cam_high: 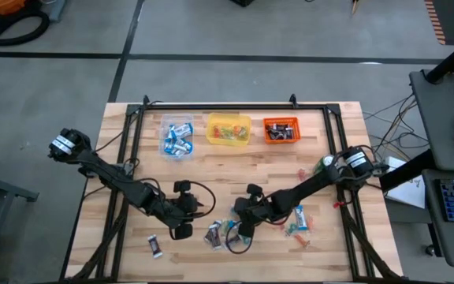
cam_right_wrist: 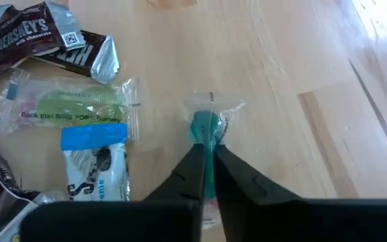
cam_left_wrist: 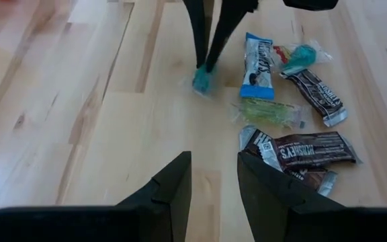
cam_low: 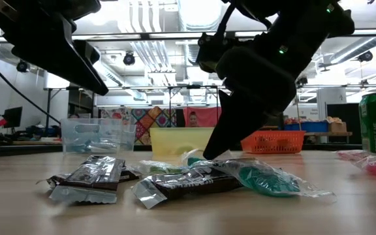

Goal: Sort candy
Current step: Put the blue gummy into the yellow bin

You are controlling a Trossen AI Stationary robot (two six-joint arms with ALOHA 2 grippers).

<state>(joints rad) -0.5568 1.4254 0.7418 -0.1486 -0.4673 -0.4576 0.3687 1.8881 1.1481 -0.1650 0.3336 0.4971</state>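
My two arms are dark, near-black linked segments, each ending in a bulky dark wrist block. A pale round joint cap sits at my left shoulder (cam_high: 60,144), and my right shoulder (cam_high: 356,160) carries a similar one with a spot of green beside it. Thin black cables loop loose around both wrists. My fingers (cam_left_wrist: 170,188) are matte black, flat-sided and wedge-shaped.
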